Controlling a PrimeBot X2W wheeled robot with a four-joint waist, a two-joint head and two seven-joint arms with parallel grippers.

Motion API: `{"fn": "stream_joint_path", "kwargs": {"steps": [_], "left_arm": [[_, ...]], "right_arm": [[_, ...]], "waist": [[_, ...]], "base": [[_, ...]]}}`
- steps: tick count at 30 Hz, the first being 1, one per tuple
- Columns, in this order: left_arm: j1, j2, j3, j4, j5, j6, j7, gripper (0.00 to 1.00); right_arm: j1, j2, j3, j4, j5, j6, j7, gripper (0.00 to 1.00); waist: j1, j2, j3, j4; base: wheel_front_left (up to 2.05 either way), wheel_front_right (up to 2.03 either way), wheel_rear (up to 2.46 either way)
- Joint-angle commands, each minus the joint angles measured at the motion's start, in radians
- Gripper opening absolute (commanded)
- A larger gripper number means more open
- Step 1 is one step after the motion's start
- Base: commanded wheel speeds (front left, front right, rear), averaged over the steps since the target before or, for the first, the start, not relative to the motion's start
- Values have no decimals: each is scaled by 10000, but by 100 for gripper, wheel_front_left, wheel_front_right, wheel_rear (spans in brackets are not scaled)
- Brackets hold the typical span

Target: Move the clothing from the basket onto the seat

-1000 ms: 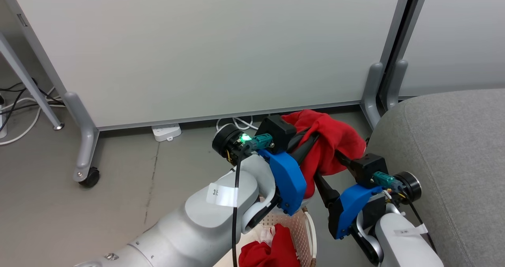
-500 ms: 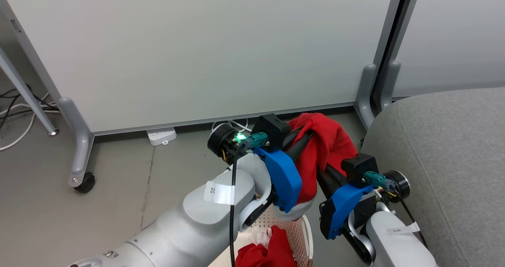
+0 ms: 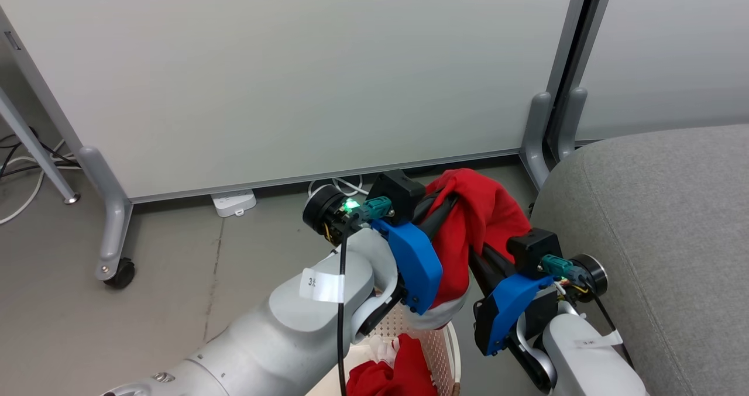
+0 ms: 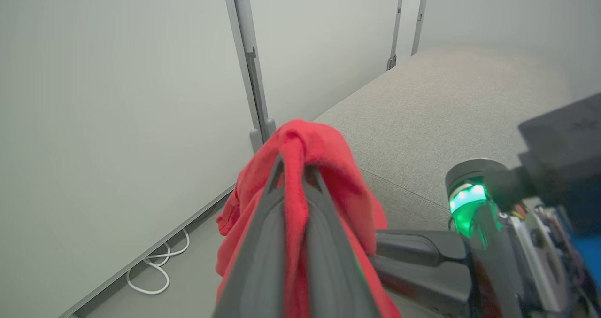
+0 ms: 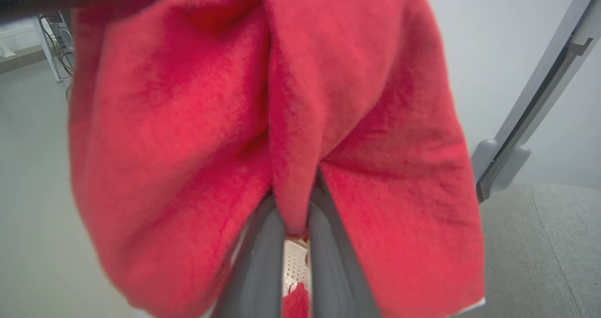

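1. Both sets of jaws are closed to a narrow gap. The left gripper [image 4: 292,167] and the right gripper [image 5: 296,210] each pinch a fold of one red garment [image 3: 491,214], which hangs above the basket [image 3: 439,340], just beside the seat [image 3: 661,220].
2. Expect light, limp fabric that sags and trails. Grip bunched folds, not single edges.
3. More clothing [image 3: 404,367] lies in the basket.

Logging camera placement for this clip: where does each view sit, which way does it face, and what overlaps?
Head view: on the head, facing forward and down at floor, partition and seat; left forearm and right forearm show.
Left wrist view: along the left hand, toward the seat; its fingers pinch the red garment.
Right wrist view: along the right hand, garment close up, basket glimpsed between its fingers.
Shared: all three show the garment and seat.
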Motion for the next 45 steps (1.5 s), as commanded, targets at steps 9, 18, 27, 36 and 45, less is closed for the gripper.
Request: {"fn": "stream_joint_path", "kwargs": {"steps": [9,18,27,36,45], "left_arm": [[9,-3,-44,41,-260,-56,-51,0],[11,-1,-63,23,-323,12,-131,100],[916,228,577,107,-293,-22,-630,100],[3242,1457,3561,-2257,1972,77,-660,100],[5808,1835,6152,-3724,4098,-193,-663,100]], "right_arm": [[-221,-33,106,46,106,5,-58,0],[-166,-33,40,71,134,5,-81,0],[-210,-33,-48,-57,155,5,-164,0],[-86,-33,-518,-365,-196,5,-126,0],[149,-33,-626,-730,-243,5,-3,0]], "waist": [[0,-1,24,-27],[0,-1,22,-9],[0,-1,76,-120],[0,-1,278,-35],[0,-1,344,-55]], "base": [[0,0,0],[0,0,0],[0,0,0],[0,0,0],[0,0,0]]}}
